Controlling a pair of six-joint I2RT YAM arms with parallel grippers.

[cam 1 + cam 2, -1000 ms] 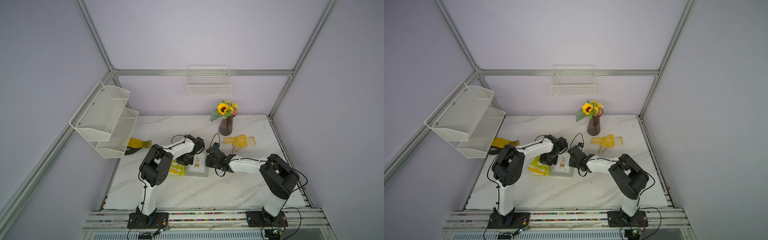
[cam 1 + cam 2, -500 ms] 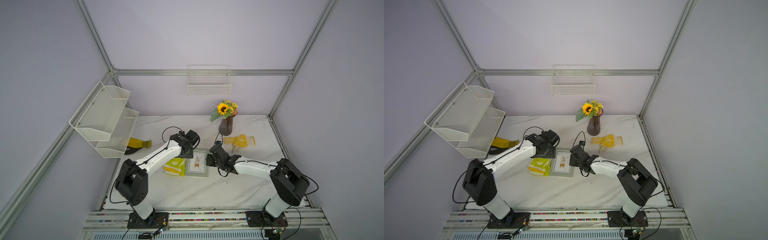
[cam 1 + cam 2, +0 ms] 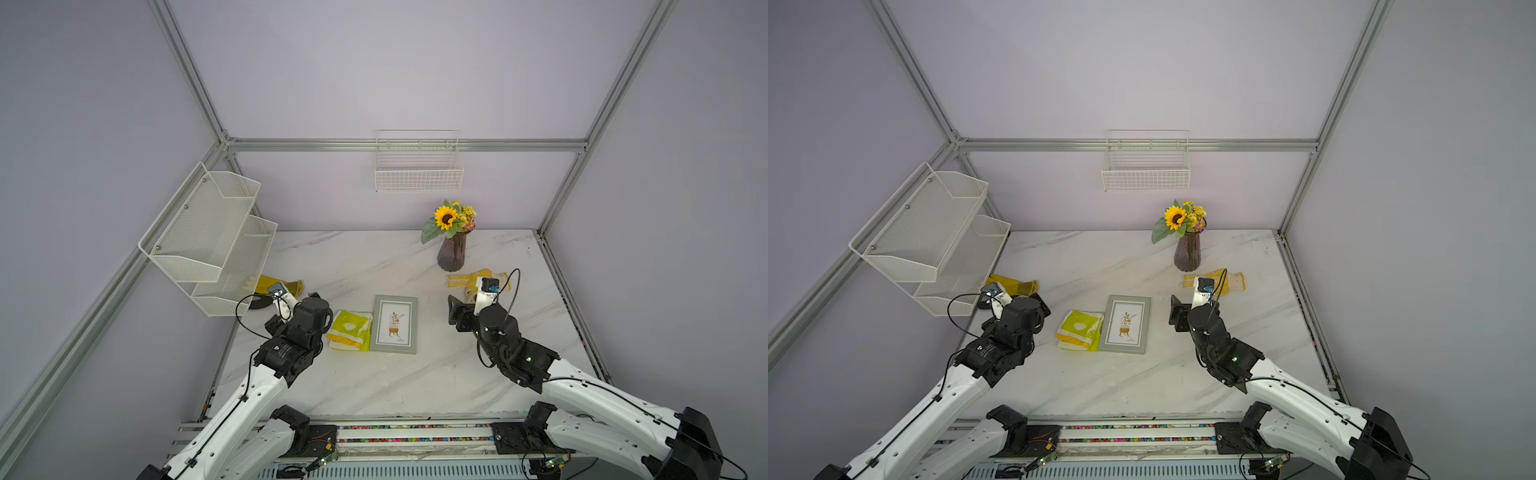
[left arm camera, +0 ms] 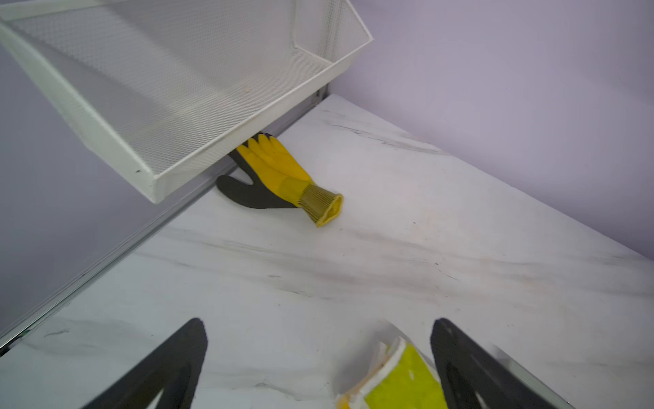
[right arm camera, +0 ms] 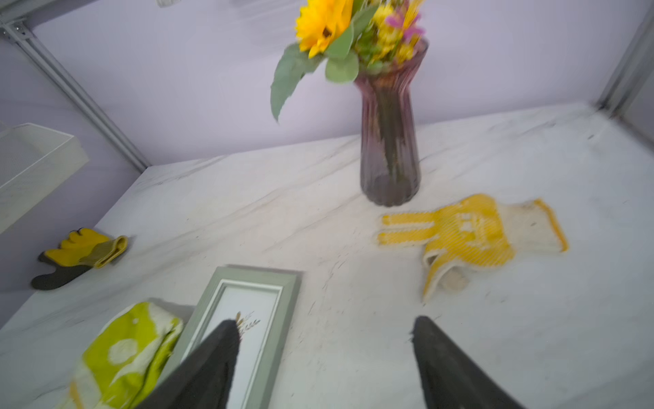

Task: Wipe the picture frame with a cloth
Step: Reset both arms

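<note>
Picture frame (image 3: 394,324) flat on the tabletop (image 3: 374,382), about mid-table between the two arms. Grey-green border, white mat, small print of a plant in an orange pot. Tiny lettering under the pot, too small to read.

Far left: two-tier mesh rack (image 3: 208,232) of white metal, fixed to the side wall and tilted out over the table edge, with the mesh floor of one tier in plain sight in the left wrist view. Under it, a yellow-and-black glove (image 4: 279,173) flat on the surface, cuff toward the table's middle.

Next, left gripper (image 4: 318,322), jaws spread wide and gripping nothing. Cloth on the table well below them, off to the right; no contact. Small label on that arm's black joint, unreadable. Cloth folded, yellow-green with pale patch and white trim, edge against the frame's left side.

Past the frame: white wire basket (image 3: 419,170) hung on the back rail. Vase (image 3: 452,251) of dark purple ribbed glass, upright near the back wall, holding a sunflower, smaller yellow and pink blooms and green leaves. Right gripper (image 5: 325,320), jaws parted wide, holding nothing, near the frame's right side but apart from it. Dotted knit glove (image 5: 470,233) flat just in front of the vase.

Surface white, marble-look, grey-veined, faintly scuffed. Lilac walls (image 3: 374,62), aluminium posts (image 3: 195,83) at the corners.
</note>
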